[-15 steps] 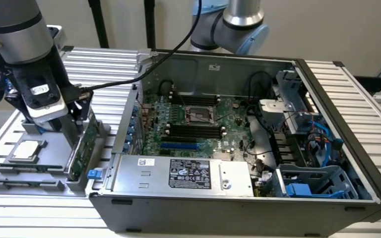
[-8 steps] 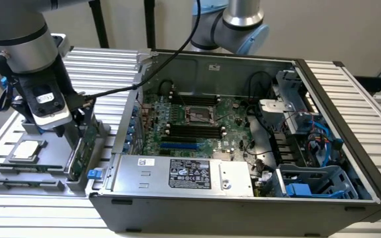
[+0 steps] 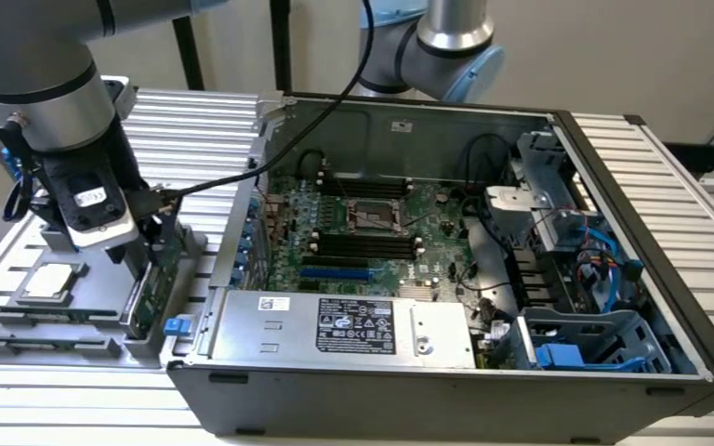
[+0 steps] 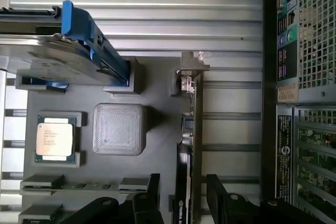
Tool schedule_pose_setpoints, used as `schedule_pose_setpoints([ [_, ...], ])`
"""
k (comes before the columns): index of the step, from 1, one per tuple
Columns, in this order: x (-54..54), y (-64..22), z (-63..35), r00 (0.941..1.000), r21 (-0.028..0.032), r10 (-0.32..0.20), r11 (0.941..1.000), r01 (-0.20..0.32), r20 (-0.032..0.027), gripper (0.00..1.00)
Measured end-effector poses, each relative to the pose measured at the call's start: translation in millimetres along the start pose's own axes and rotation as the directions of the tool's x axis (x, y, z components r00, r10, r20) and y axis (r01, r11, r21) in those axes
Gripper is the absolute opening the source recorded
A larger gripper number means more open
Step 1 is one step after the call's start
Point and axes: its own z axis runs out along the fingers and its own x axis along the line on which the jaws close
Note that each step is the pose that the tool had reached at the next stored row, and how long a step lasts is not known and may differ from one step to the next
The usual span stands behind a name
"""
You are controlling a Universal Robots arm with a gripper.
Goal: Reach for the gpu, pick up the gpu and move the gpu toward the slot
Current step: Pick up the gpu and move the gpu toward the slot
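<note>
Over the grey holder [image 4: 157,148], the hand [image 4: 184,179] stands wide astride the gpu [image 4: 195,129], edge-on from the wrist.

Illumination: bright, even, diffuse. Sheen: slatted aluminium table [image 3: 667,186], exterior view, 3 o'clock. Shadow: soft within computer case [image 3: 456,125], 12 o'clock wall. Wrist view: gpu [image 4: 196,129] dims toward dark gripper [image 4: 182,179].

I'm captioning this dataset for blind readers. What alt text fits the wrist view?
The open gripper straddles the gpu, a thin card standing on edge in a grey holder. A processor chip and a blue-railed hard drive sit in the same holder.
</note>
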Motion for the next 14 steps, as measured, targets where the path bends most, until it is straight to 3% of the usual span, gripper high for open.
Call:
schedule_pose_setpoints([
  [14,0.0,-0.7,23.4,0.9993,-0.0001,0.037,0.9993,-0.037,0.003,0.48],
])
